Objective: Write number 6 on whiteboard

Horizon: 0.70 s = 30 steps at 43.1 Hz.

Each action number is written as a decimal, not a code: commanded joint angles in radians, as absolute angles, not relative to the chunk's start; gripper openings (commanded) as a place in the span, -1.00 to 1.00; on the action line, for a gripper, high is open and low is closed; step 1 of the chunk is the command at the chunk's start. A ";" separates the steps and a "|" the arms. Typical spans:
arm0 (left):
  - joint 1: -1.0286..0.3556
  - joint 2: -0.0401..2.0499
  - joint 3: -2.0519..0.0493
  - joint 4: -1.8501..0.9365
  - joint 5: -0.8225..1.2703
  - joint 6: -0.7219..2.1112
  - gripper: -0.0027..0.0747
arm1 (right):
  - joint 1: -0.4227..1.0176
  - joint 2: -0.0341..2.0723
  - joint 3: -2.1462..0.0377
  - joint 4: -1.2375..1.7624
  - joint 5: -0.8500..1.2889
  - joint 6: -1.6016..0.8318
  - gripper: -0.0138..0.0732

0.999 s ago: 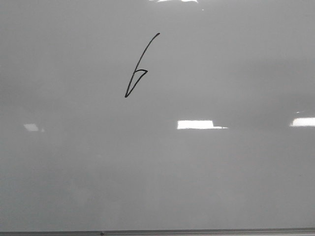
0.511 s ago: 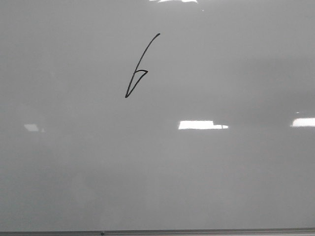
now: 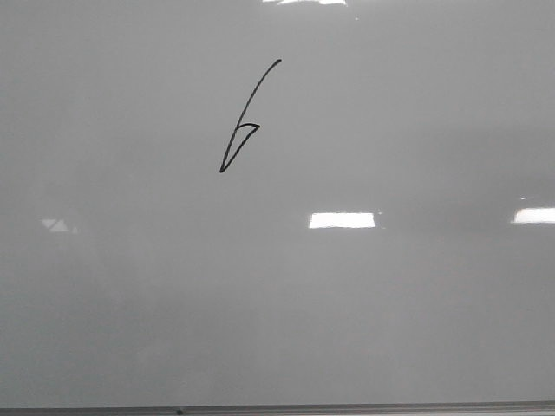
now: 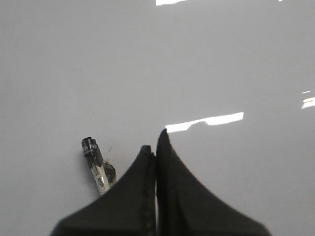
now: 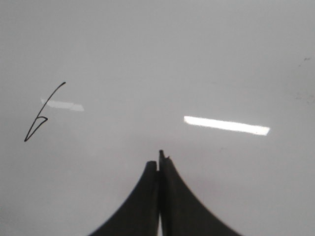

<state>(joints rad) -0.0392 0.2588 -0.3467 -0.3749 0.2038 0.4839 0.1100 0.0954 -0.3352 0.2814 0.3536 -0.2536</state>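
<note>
1. The number 6 (image 3: pixel 244 121) is drawn in thin black line on the upper part of the whiteboard (image 3: pixel 364 321), a little left of centre.
2. The left gripper (image 4: pixel 155 147) has its fingers pressed together, holding nothing; a small marker (image 4: pixel 96 164) lies on the board just beside them.
3. The right gripper (image 5: pixel 159 162) is likewise closed and empty, with the 6 well off to its side.

The number 6 (image 3: pixel 243 121) is on the whiteboard (image 3: pixel 390 312), up high and a bit left of the middle in the front view. In the left wrist view a marker (image 4: pixel 97 164) lies on the board, just beside the left gripper (image 4: pixel 155 147). In the right wrist view the 6 sits well apart from the right gripper (image 5: pixel 159 162).
</note>
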 commanded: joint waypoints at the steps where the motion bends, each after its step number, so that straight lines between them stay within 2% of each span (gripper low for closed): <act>1: -0.046 0.254 -0.373 -0.381 0.131 0.486 -0.98 | 0.104 0.095 -0.360 0.289 0.265 -0.255 -0.82; 30: -0.046 0.254 -0.373 -0.385 0.138 0.486 -0.98 | 0.104 0.095 -0.360 0.289 0.272 -0.255 -0.82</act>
